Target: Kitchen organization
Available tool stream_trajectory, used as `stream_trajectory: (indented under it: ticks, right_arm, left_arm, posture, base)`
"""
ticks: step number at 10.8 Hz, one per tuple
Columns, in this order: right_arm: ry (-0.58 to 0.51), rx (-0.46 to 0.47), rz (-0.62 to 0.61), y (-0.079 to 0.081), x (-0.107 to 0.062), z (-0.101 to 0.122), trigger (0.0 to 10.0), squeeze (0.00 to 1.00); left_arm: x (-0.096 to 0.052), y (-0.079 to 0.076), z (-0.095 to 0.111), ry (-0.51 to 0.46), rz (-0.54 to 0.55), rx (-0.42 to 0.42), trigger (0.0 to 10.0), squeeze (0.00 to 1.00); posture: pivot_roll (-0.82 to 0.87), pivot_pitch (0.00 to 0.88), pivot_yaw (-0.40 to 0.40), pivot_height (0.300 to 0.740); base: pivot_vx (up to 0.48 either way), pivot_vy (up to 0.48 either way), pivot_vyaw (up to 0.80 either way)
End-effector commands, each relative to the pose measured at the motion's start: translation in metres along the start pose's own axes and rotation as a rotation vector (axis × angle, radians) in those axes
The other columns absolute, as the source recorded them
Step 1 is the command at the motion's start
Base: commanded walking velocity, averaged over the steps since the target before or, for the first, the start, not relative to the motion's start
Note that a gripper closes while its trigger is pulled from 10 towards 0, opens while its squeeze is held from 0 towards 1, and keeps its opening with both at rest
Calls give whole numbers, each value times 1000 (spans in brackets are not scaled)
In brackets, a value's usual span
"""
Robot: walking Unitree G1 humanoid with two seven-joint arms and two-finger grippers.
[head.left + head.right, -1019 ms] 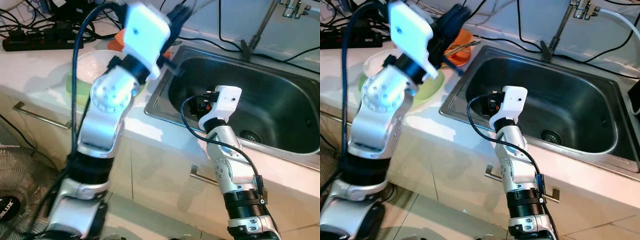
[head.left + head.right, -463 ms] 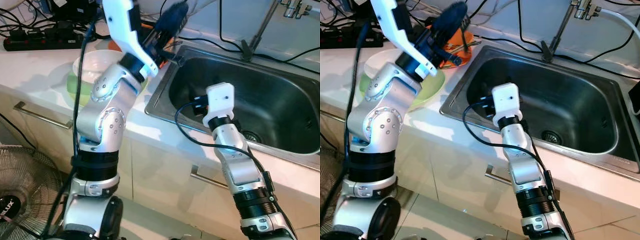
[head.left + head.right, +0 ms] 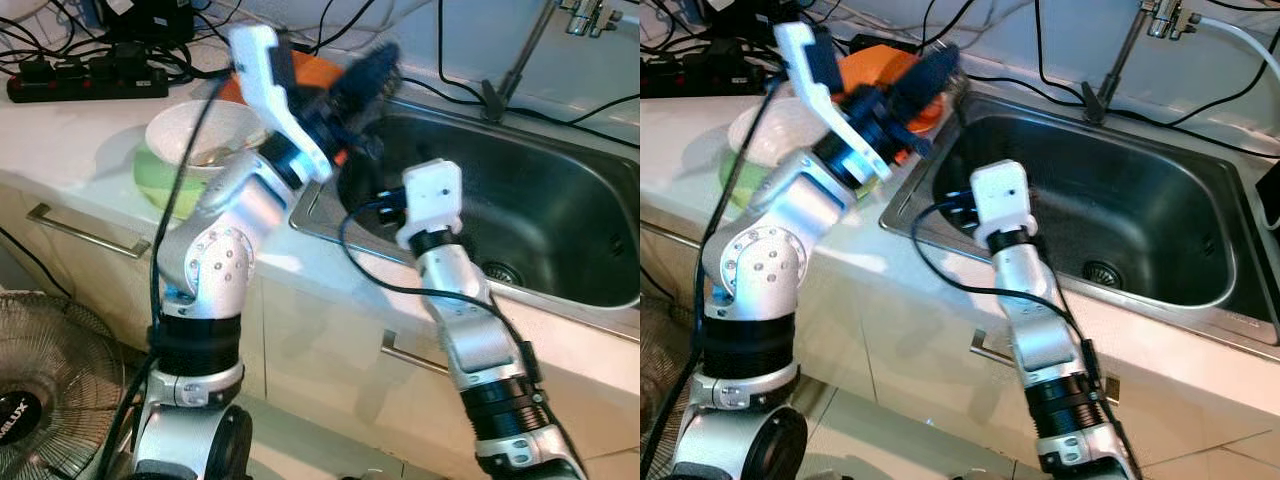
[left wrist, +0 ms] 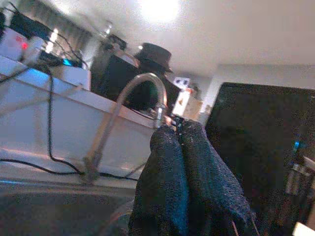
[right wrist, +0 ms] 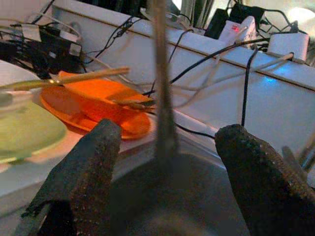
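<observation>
Just beside the left end effector lies the orange plate.

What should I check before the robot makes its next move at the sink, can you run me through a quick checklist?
1. Left pincer empty: no, fingers pressed together, a thin utensil between them.
2. Right pincer open: ok, fingers spread wide.
3. Right pincer empty: ok, nothing held.
4. Sink basin free of dishes: ok where visible.
5. Orange plate and chopsticks resting on the counter: ok.
6. Left arm clear of the white bowl: cannot tell, motion blur.
</observation>
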State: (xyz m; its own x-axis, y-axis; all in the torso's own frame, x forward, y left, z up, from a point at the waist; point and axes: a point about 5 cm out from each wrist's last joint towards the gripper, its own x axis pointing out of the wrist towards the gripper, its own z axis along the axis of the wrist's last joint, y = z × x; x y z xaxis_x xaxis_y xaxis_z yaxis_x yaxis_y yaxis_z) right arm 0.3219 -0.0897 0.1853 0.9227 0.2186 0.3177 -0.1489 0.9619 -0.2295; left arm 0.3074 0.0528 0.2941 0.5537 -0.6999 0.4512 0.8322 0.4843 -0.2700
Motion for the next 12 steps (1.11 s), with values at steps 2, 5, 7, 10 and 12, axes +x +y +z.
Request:
stream_trajectory:
  ticks: [2,5,7,10,12]
  right_arm:
    - [-67,9,-8,-2,4,16,10000,0]
    - [-80,24,-17,-1,5,20,10000,0]
    - [-86,37,-25,-1,6,23,10000,0]
    - [-86,89,-20,0,6,24,0,0]
    - [-84,98,-15,2,6,24,0,0]
  left_arm:
    - [0,-7,-9,22,-29,-75,10000,0]
    - [-5,-1,-16,65,-5,-71,10000,0]
    - [-6,-1,-17,69,-2,-69,10000,0]
    - [-9,3,-24,94,12,-83,10000,0]
    - [-9,3,-23,98,16,-84,10000,0]
  posture:
    - [-90,26,-65,740]
    - [-90,21,-61,740]
    - [-91,15,-58,740]
    - [-89,12,-59,740]
    - [-88,19,-57,740]
  base:
    - [0,0,0]
    - [0,0,0]
    - [0,0,0]
    - [0,0,0]
    - [0,0,0]
